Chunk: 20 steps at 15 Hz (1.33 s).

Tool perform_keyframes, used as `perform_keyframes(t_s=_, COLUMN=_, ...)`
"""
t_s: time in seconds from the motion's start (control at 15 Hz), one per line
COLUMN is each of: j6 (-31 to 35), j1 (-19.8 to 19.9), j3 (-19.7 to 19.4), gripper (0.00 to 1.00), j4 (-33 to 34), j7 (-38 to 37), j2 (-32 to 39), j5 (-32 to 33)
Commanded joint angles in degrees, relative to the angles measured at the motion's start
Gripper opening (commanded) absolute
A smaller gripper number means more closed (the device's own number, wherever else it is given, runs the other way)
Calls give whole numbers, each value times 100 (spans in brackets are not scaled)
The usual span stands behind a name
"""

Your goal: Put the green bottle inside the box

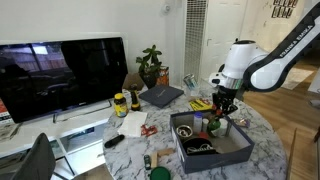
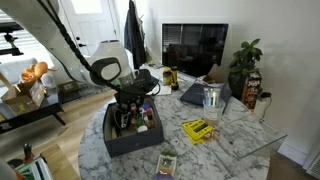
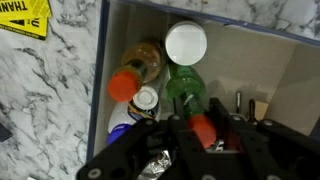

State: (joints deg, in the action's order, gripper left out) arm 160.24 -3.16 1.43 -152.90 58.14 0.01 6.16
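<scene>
The green bottle (image 3: 184, 90) with a red cap stands inside the dark grey box (image 3: 101, 90), among other bottles. My gripper (image 3: 204, 130) hangs straight over it, with its two fingers closed against the red cap and neck. In both exterior views the gripper (image 1: 222, 106) (image 2: 133, 101) reaches down over the box (image 1: 216, 156) (image 2: 124, 146). The bottle shows there as a green patch (image 1: 213, 124) below the fingers.
In the box stand a white-capped bottle (image 3: 186, 42), an orange-capped bottle (image 3: 124, 84) and a small white-lidded jar (image 3: 147, 98). On the marble table are a yellow-lidded jar (image 1: 120, 103), a dark slab (image 1: 160, 96), a plant (image 1: 150, 65) and a yellow pack (image 2: 198, 130).
</scene>
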Motion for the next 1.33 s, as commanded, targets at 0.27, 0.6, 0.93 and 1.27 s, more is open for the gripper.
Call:
perform_keyframes(t_s=0.27, j6=-454, j1=-71, j3=120, gripper=8, j4=33, j7=-261, j2=-255, j5=249)
perform_keyframes(t_s=0.6, j6=-425, j1=-80, j3=112, gripper=8, j4=107, j7=-76, j2=-130, j5=16)
perform_keyframes(t_s=0.93, j6=-495, j1=-81, j3=137, gripper=8, j4=334, j7=84, j2=58, j5=-212)
perform_keyframes(t_s=1.27, j6=-571, j1=5, j3=139, gripper=8, j4=489, j7=74, j2=210, j5=-221)
